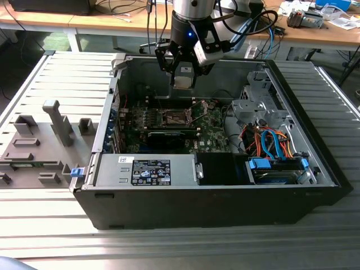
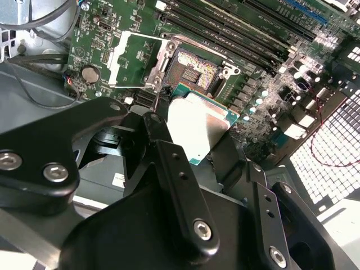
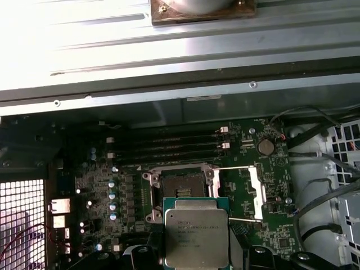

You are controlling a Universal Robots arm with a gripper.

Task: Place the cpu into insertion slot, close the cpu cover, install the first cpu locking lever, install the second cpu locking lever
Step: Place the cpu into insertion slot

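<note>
The insertion slot (image 3: 183,188) lies bare on the green board (image 3: 278,185) below the claw (image 1: 184,82), gold contacts showing. The claw grips the cpu (image 2: 199,126) by opposite edges (silver top facing the wrist cameras), held above the slot and apart from it. Beside the slot, the cpu cover (image 3: 256,191) lies swung open.

Hangs near-vertical with the arm (image 1: 194,8), aims the gripper (image 1: 184,79) straight downward and pinches the cpu (image 2: 199,126) between the fingers (image 2: 156,126), one black finger pressed against each opposite edge
</note>
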